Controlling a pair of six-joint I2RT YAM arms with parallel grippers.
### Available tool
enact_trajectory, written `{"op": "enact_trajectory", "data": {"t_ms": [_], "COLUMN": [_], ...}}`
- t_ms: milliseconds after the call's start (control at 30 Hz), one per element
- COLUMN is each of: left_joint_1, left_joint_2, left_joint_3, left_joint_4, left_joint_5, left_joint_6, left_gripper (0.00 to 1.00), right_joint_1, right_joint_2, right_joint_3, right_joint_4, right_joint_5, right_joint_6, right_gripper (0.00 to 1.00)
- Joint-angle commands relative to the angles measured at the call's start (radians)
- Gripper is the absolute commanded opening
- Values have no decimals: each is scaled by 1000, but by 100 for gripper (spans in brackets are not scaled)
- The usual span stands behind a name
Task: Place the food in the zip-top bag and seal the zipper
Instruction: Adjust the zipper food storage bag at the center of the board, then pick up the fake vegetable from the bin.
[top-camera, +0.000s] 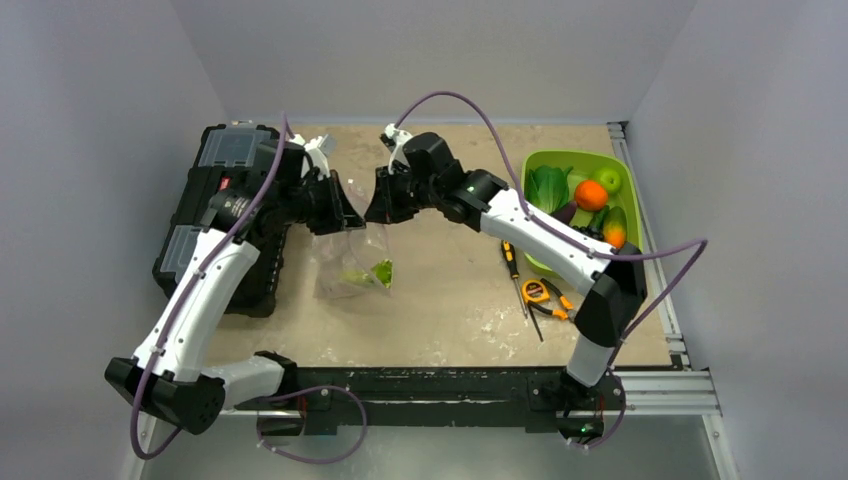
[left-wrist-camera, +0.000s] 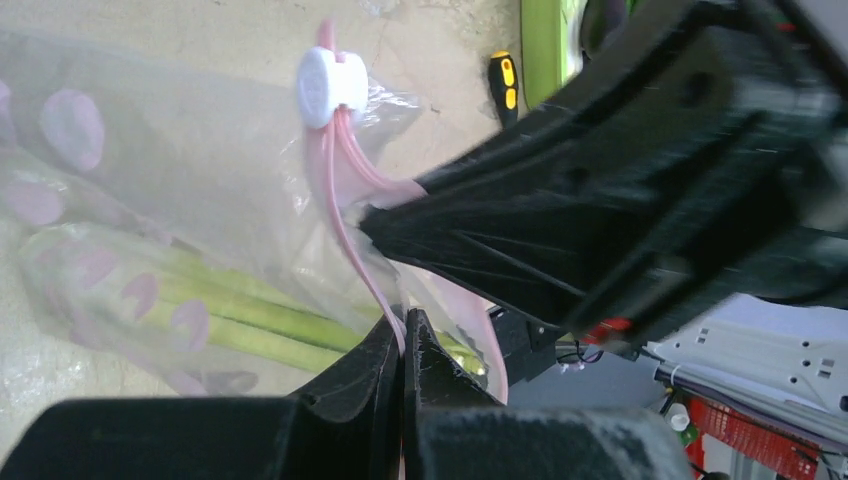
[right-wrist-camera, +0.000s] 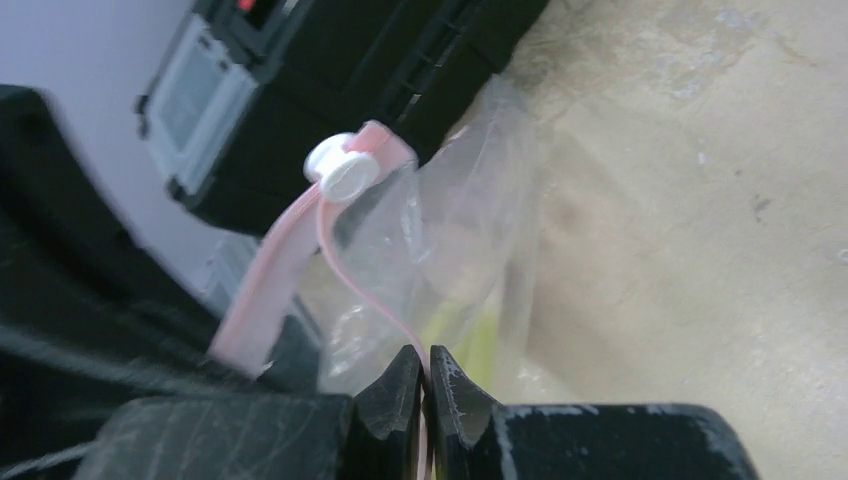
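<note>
The clear zip-top bag (top-camera: 345, 262) hangs by its mouth between my two grippers, its bottom resting on the table. One leafy green vegetable (top-camera: 372, 273) lies inside it, its pale stalks showing in the left wrist view (left-wrist-camera: 230, 310). A second leafy vegetable (top-camera: 548, 187) lies in the lime-green bin. My left gripper (top-camera: 345, 212) (left-wrist-camera: 403, 325) is shut on the pink zipper strip (left-wrist-camera: 345, 200). My right gripper (top-camera: 378, 208) (right-wrist-camera: 425, 362) is shut on the other lip of the strip (right-wrist-camera: 360, 290). The white slider (left-wrist-camera: 330, 85) (right-wrist-camera: 340, 170) sits at the strip's far end. The mouth is open.
A black toolbox (top-camera: 215, 210) stands at the left, right beside the bag. The lime-green bin (top-camera: 580, 154) at the right holds an orange fruit (top-camera: 590, 194), a green fruit (top-camera: 610, 180) and an eggplant. A screwdriver (top-camera: 512, 262), a tape measure (top-camera: 537, 291) and pliers lie in front of the bin.
</note>
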Motion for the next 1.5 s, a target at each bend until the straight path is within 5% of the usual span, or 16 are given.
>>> {"op": "enact_trajectory", "data": {"t_ms": [0, 367, 733, 833, 1033, 1167, 1467], "left_joint_1": [7, 7, 8, 8, 7, 7, 7], "left_joint_2": [-28, -54, -30, -32, -41, -47, -75], "left_joint_3": [-9, -53, -31, -46, -90, -116, -145], "left_joint_4": [110, 155, 173, 169, 171, 169, 159], "left_joint_5": [22, 1, 19, 31, 73, 80, 97], "left_joint_6": [-58, -28, -32, -31, -30, -29, -30], "left_gripper": [0, 0, 0, 0, 0, 0, 0], "right_joint_1": [-1, -1, -1, -27, -330, -513, -638], "right_joint_2": [50, -161, -428, -478, -549, -476, -36], "right_joint_3": [78, -182, -464, -508, -613, -653, -423], "right_joint_4": [-14, 24, 153, 128, 152, 241, 215], "right_joint_5": [84, 215, 250, 416, 528, 541, 764], "right_joint_6": [-106, -185, -158, -110, -26, -20, -167], "right_gripper": [9, 52, 59, 64, 72, 73, 77]}}
